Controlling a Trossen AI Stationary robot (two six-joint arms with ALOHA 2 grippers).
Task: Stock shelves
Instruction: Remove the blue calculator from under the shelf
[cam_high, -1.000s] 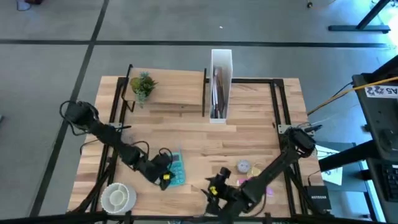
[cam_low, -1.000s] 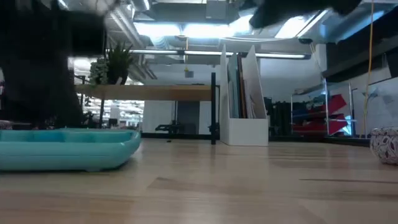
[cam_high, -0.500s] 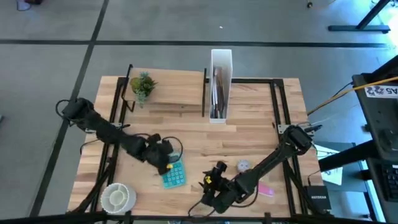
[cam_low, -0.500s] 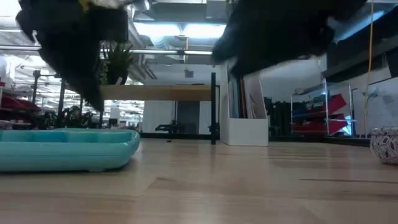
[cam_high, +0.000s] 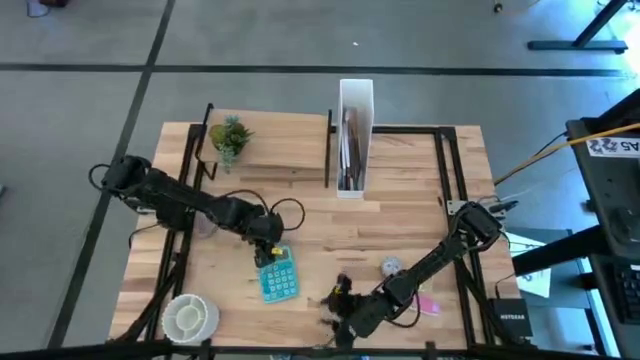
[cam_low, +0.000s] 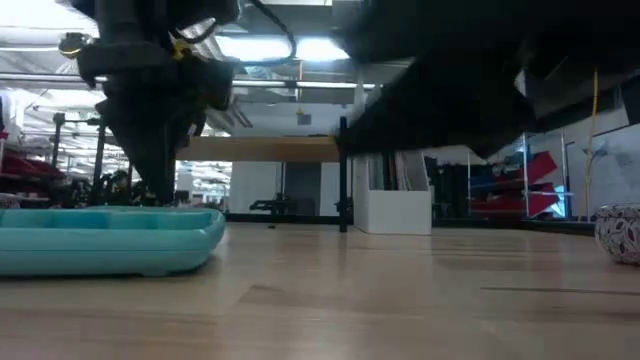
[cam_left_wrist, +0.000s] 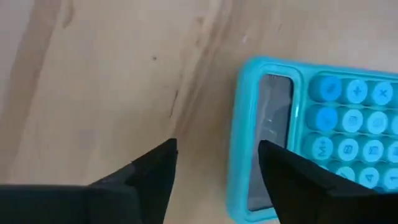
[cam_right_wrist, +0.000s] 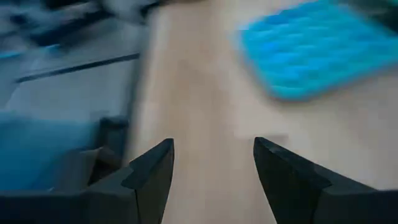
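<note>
One calculator (cam_high: 279, 278), one shelf (cam_high: 275, 147), two open grippers.

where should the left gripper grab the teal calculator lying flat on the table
Grip the calculator across its narrow width, on the two long side edges, coming straight down from above. It lies flat, keys up, so only the thin rounded rim offers a hold. The open left gripper hangs over the display end, so a pinch there is probably the shortest move.
</note>
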